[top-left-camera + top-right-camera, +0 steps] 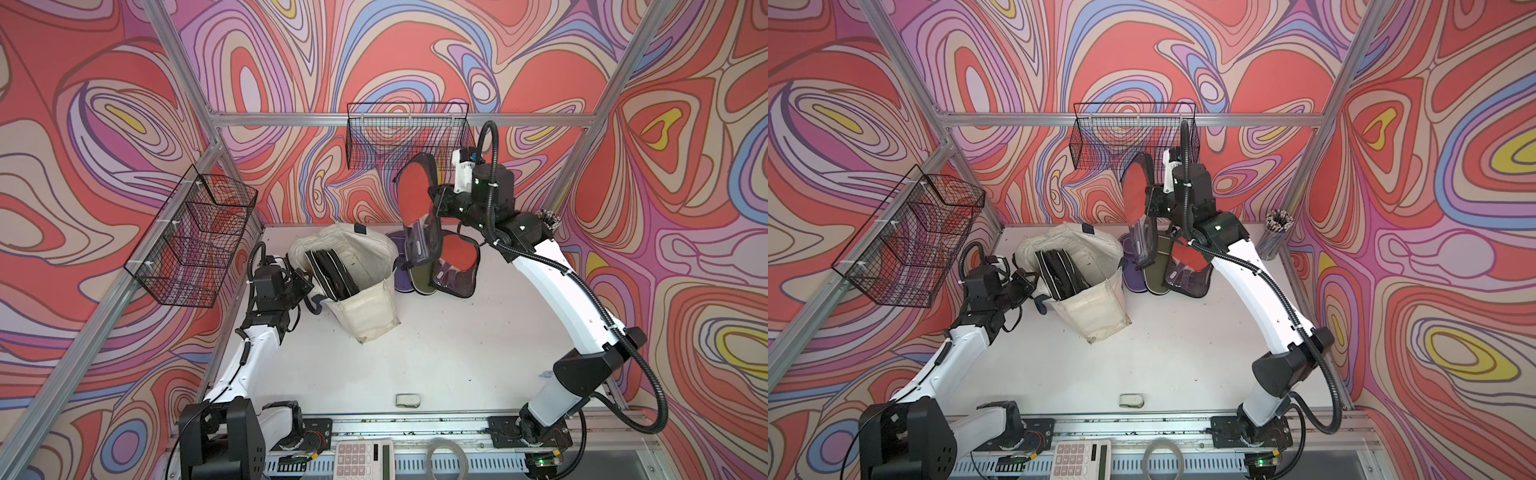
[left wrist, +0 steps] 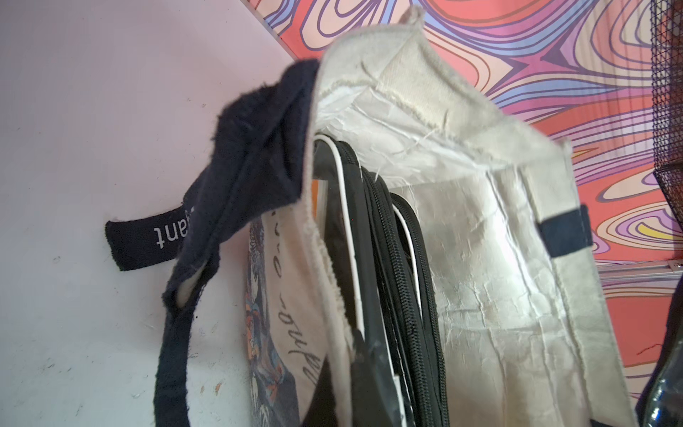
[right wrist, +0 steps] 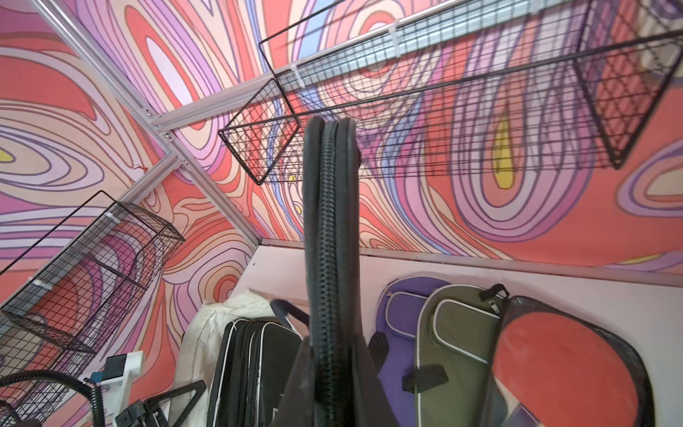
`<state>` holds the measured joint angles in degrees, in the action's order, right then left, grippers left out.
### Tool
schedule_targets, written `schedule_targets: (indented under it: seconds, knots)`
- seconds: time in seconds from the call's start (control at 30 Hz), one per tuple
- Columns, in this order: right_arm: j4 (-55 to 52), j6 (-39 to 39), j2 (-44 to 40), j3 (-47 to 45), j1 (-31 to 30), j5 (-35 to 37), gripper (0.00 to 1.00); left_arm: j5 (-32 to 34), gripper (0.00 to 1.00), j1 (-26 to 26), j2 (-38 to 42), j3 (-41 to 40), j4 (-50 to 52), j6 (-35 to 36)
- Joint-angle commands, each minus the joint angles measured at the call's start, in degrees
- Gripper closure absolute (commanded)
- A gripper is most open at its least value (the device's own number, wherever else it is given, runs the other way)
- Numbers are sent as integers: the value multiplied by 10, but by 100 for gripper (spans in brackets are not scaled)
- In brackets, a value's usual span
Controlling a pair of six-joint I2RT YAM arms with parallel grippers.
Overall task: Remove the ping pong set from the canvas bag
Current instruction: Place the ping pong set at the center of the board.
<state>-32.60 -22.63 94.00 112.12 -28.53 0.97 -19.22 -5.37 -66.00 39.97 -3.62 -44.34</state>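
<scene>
The cream canvas bag (image 1: 365,307) (image 1: 1096,311) stands open at the table's back left. Several black zipped cases (image 1: 332,274) (image 2: 388,258) stick up inside it. My left gripper (image 1: 308,283) (image 2: 336,406) is shut on the bag's near rim, next to a navy strap handle (image 2: 251,148). My right gripper (image 1: 434,203) (image 3: 330,399) is shut on a ping pong set (image 1: 415,195) (image 1: 1136,195), a red paddle in a clear, black-edged case. It hangs upright in the air, behind and right of the bag. The case's zip edge (image 3: 329,240) runs between the jaws.
Purple (image 1: 401,282), olive (image 1: 420,284) and red-windowed (image 1: 459,255) cases lie on the table right of the bag. Wire baskets hang on the back wall (image 1: 409,137) and the left wall (image 1: 195,241). A pen cup (image 1: 1277,237) stands back right. A calculator (image 1: 363,459) and a tape roll (image 1: 444,459) lie in front.
</scene>
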Motion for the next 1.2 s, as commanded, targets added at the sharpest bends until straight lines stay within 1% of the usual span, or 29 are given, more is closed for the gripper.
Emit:
schedule_targets:
  seconds: [0.0, 0.23, 0.33, 0.5, 0.63, 0.7, 0.8, 0.87, 0.97, 1.03, 1.17]
  knots:
    - [50, -32, -44, -34, 30, -26, 100, 2, 100, -4, -3, 5, -2, 4]
    - [82, -69, -98, -142, 110, -59, 100, 2, 100, -4, -2, 3, -1, 5]
    - [114, -91, -116, -195, 158, -86, 100, 3, 100, -4, -1, 4, 3, 7]
    - [223, -157, -125, -305, 258, -190, 100, 4, 100, -4, 3, 6, 8, 9]
    - [298, -180, -121, -366, 308, -241, 100, 7, 100, -4, 7, 5, 11, 12]
    - [339, -198, -113, -392, 336, -273, 100, 6, 100, -4, 7, 4, 11, 12]
    - [430, -251, -93, -435, 377, -336, 100, 7, 100, -4, 6, 4, 10, 11]
    - [488, -283, -75, -453, 393, -371, 100, 5, 100, -4, 5, 4, 10, 11]
    - [570, -331, -45, -476, 408, -403, 100, 5, 100, -4, 4, 4, 9, 11]
    - [598, -347, -24, -483, 412, -411, 100, 4, 100, -4, 4, 5, 9, 11]
    - [692, -401, 28, -500, 417, -433, 100, 5, 100, -4, 4, 4, 9, 11]
